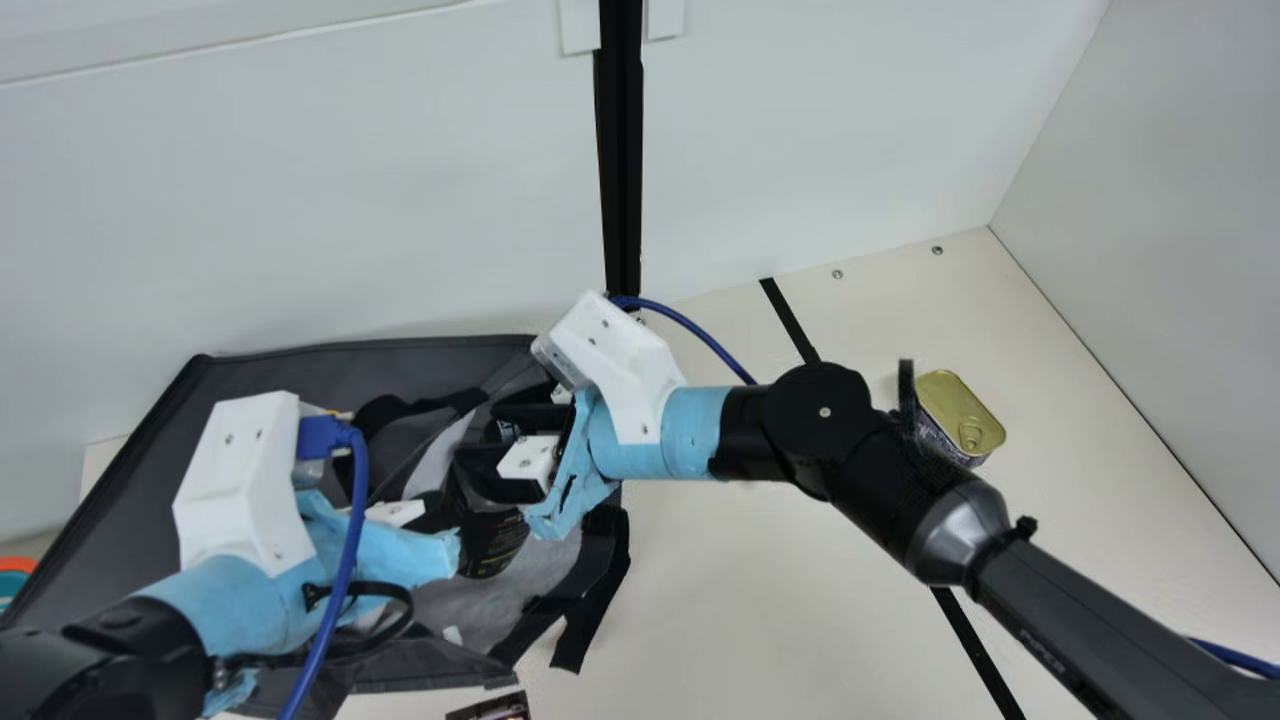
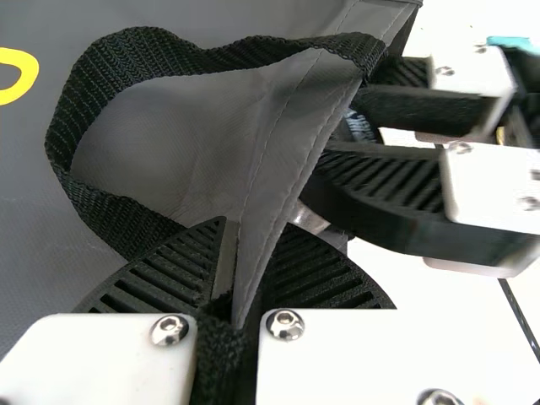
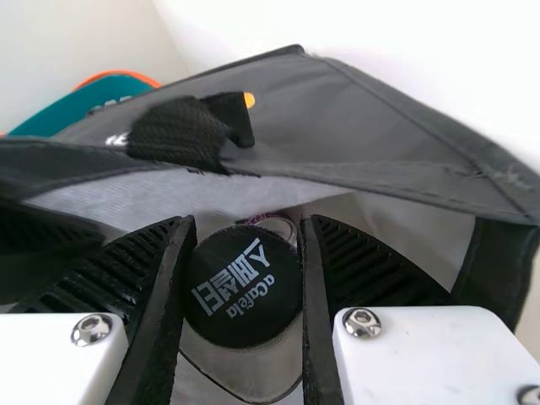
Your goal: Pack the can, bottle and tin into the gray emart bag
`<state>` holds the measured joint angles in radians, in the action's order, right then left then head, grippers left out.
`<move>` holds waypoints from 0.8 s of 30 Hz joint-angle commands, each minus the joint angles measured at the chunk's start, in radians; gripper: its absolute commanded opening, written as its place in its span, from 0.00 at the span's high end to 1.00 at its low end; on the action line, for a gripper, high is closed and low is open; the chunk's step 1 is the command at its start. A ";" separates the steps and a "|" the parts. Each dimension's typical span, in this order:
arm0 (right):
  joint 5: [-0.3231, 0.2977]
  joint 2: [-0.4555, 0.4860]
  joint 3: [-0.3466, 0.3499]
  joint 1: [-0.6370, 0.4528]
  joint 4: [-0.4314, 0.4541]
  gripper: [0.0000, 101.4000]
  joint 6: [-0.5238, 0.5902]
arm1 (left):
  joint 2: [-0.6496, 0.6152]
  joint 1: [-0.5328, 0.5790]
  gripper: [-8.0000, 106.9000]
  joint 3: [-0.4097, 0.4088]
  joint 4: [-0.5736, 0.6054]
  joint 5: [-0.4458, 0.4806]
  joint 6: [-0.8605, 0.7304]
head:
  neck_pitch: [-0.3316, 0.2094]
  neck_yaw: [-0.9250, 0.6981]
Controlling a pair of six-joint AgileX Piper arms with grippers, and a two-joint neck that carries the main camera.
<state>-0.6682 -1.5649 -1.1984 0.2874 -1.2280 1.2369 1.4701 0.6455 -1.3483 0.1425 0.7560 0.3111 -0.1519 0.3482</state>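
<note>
Bottle (image 3: pixel 243 287) between the right gripper's (image 1: pixel 480 438) jaws, at the bag's (image 1: pixel 125 540) opening.

In the main view, we lose part of the tin (image 1: pixel 958 405) behind the right arm (image 1: pixel 870 470); edges crop 2 things, a teal, orange-rimmed container (image 1: pixel 14 584) and 1 dark item (image 1: pixel 492 710) we can't identify. The right gripper (image 1: pixel 485 442) looks blurred to us in the left wrist view.

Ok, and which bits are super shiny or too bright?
Main view: the tin's gold lid gleams. Left wrist view: screws glint, and the table looks washed out white. Right wrist view: the screws there glint too, beneath a glaringly bright wall.
</note>
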 commanded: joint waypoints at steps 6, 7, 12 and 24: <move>0.010 -0.039 -0.007 0.012 -0.020 1.00 0.017 | 0.000 0.000 0.84 0.000 0.000 0.000 0.000 | -0.023 0.001; 0.012 -0.044 -0.008 0.014 -0.022 1.00 0.019 | 0.000 0.000 0.84 0.000 0.000 0.000 0.000 | -0.023 0.001; 0.019 -0.068 -0.019 0.025 -0.023 1.00 0.022 | 0.000 0.000 0.84 0.000 0.000 0.000 0.000 | -0.023 0.001; 0.032 -0.096 -0.048 0.041 0.010 0.77 0.002 | 0.000 0.000 0.84 0.000 0.000 0.000 0.000 | -0.023 0.001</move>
<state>-0.6382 -1.6613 -1.2448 0.3285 -1.2236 1.2399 1.4701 0.6455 -1.3483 0.1425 0.7560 0.3111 -0.1519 0.3482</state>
